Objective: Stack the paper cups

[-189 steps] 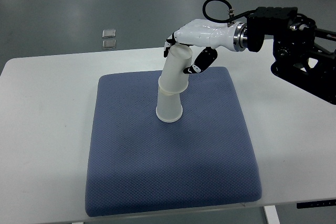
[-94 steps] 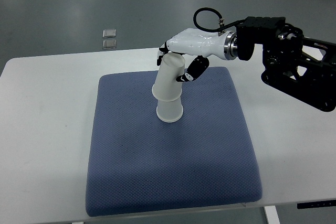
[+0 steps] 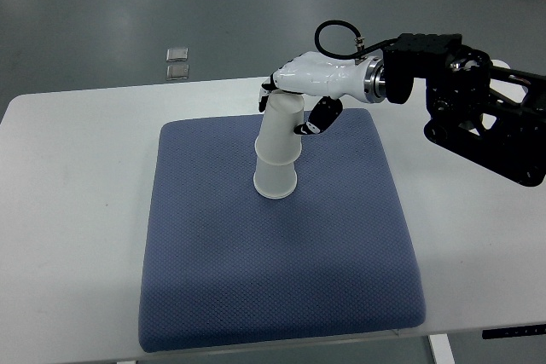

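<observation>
Two white paper cups stand upside down, nested, near the middle back of the blue mat (image 3: pixel 273 296). The lower cup (image 3: pixel 275 180) rests on the mat. The upper cup (image 3: pixel 282 138) sits over it, nearly upright with a slight lean. My right hand (image 3: pixel 284 114) comes in from the right and wraps the top of the upper cup, its fingertips (image 3: pixel 265 98) on the far left side and its thumb (image 3: pixel 312 122) on the right. The left arm does not show.
The mat lies on a white table (image 3: pixel 77 210) whose front edge runs along the bottom. My black right forearm (image 3: pixel 478 117) hangs over the table's back right. Two small square objects (image 3: pixel 177 63) lie on the grey floor beyond the table.
My right hand swung left and then back a little with the upper cup. The cup went from leaning over the lower one to sitting lower and straighter on it.
</observation>
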`<action>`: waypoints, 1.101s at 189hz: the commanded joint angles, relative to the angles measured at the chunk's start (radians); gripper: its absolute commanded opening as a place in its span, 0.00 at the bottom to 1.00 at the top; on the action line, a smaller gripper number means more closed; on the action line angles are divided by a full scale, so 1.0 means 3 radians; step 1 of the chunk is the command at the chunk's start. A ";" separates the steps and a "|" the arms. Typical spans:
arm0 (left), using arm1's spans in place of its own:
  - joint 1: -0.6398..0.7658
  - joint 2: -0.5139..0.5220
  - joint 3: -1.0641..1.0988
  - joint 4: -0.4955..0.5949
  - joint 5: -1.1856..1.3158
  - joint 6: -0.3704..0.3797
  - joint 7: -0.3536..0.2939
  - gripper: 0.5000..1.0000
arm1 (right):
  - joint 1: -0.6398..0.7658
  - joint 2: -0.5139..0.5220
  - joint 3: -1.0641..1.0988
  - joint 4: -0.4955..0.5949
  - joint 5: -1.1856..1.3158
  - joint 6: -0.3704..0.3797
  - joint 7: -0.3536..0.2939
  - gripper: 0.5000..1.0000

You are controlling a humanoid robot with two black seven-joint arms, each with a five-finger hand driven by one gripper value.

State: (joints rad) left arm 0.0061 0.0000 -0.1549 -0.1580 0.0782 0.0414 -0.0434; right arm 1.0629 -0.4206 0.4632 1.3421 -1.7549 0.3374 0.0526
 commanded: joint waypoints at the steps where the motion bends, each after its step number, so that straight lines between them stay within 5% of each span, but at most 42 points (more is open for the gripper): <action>1: 0.0000 0.0000 0.0000 0.0000 0.0000 0.0000 0.0001 1.00 | -0.0025 -0.0004 0.0000 0.0001 0.0000 0.0006 0.0009 0.69; 131: 0.0000 0.0000 0.0000 0.0000 0.0000 0.0000 0.0001 1.00 | -0.0091 -0.0025 0.0154 -0.0091 0.0368 0.0000 -0.0012 0.72; 174: 0.0000 0.0000 0.0000 0.0000 0.0000 0.0000 -0.0004 1.00 | -0.0521 0.0134 0.0921 -0.0608 0.1176 -0.0107 -0.0206 0.72; 208: 0.0000 0.0000 0.0000 0.0000 0.0000 0.0000 -0.0004 1.00 | -0.0802 0.0405 0.1457 -0.1231 0.1656 -0.0454 -0.0313 0.72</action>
State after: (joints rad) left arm 0.0061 0.0000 -0.1549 -0.1580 0.0782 0.0414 -0.0433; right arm 0.8650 -0.3415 0.8160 1.0729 -1.3322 0.2669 -0.0235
